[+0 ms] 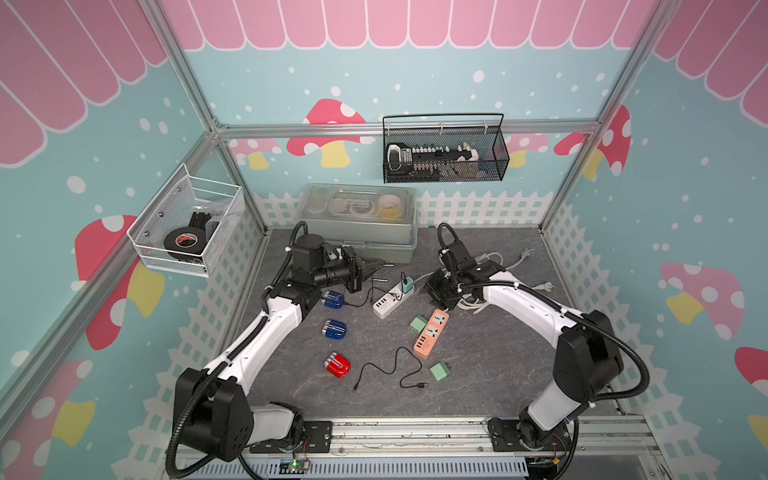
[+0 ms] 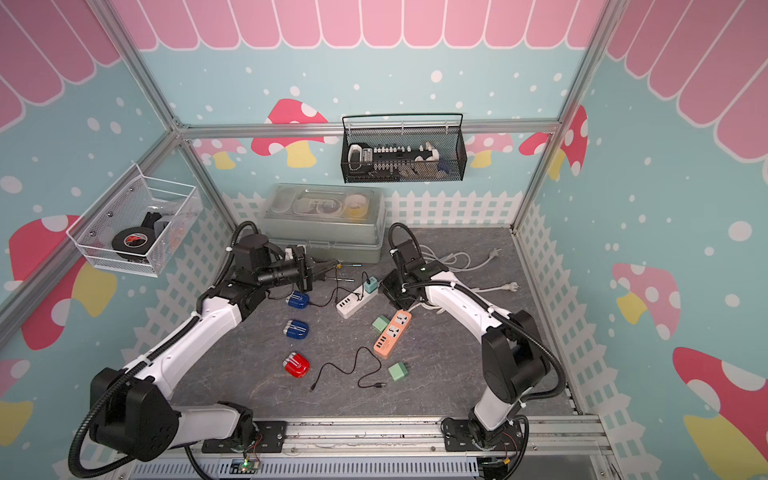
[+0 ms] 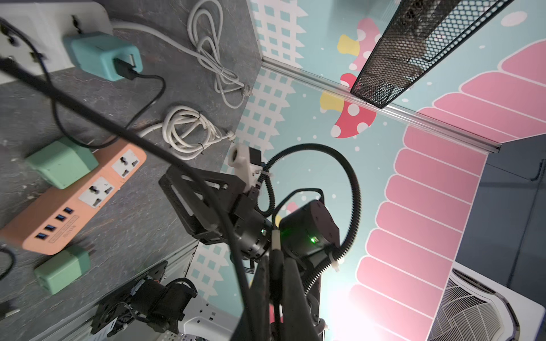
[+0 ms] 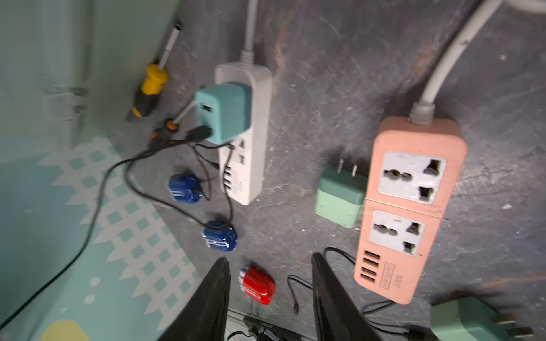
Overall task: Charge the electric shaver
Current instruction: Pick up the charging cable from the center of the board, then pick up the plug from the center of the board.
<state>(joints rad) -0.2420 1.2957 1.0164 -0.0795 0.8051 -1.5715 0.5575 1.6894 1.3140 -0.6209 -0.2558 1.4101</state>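
Back-left of desk point(image 1: 478, 374): left gripper point(image 1: 376, 265) clamped on black cable point(image 3: 88, 113) | back-centre: right gripper point(image 4: 269, 256) jaws apart, empty, near white power strip point(image 1: 384, 303)

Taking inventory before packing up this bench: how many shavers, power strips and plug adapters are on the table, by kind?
Shavers: 3, far blue shaver, near blue shaver, red shaver
Power strips: 2, white strip, orange strip
Plug adapters: 3, teal adapter, green adapter, second green adapter
Total: 8
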